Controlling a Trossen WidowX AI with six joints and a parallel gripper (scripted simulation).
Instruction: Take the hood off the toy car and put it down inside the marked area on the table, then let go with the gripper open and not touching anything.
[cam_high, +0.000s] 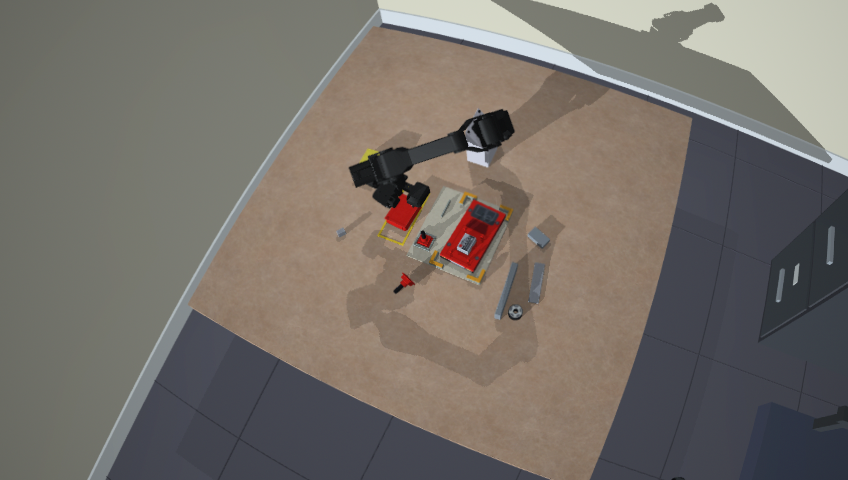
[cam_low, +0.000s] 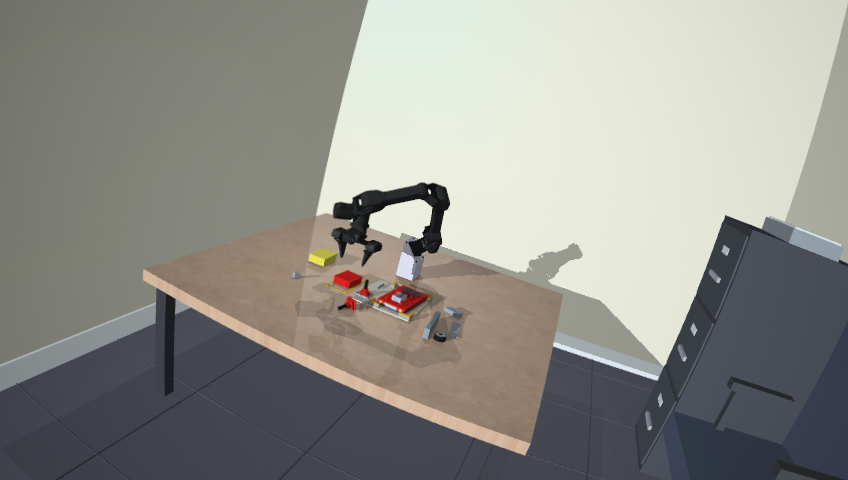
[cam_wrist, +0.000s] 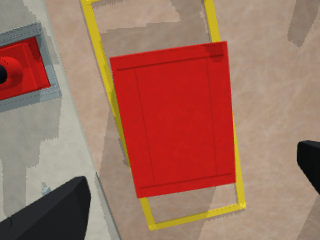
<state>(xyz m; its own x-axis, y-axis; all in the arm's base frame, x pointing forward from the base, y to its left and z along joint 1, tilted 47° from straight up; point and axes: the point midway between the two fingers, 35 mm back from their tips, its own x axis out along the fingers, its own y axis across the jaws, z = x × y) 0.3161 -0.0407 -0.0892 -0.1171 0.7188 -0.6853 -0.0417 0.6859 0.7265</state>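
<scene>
The red hood lies flat in the yellow-outlined marked area beside the car's board. In the wrist view it is turned slightly against the outline, and its long sides overlap the yellow side lines; exact clearance there is hard to judge. The red toy car sits on the pale board without its hood, its grey engine exposed. My gripper is wide open and empty, above the hood and touching nothing.
A yellow block lies behind the hood. A red part with a black stem stands on the board, and a similar one lies in front. Grey bars, a grey block and a wheel lie right of the board.
</scene>
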